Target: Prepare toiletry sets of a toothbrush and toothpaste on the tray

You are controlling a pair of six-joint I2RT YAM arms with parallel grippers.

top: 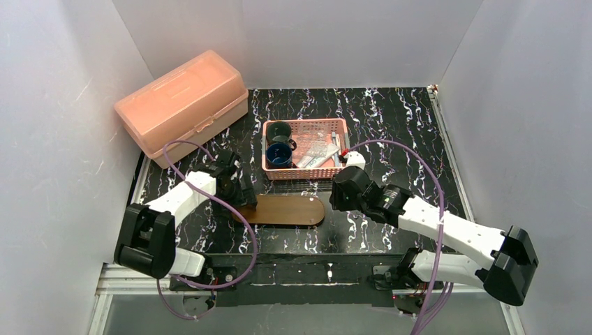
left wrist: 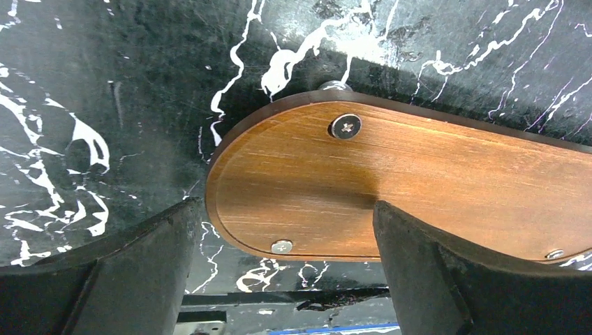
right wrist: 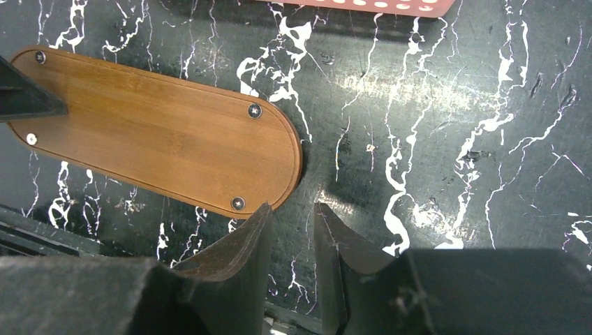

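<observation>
Tray bare, left gripper spread wide at its end, right gripper narrowly parted and empty — I'd widen that one before reaching into the pink basket.

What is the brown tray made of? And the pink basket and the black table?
The tray looks like wood: brown, fine grain lines, a smooth slightly shiny finish, with metal screws in it. The basket looks like pink plastic, moulded with rows of holes. The table looks like black marble with white veins, though it may be only a printed sheet.
</observation>
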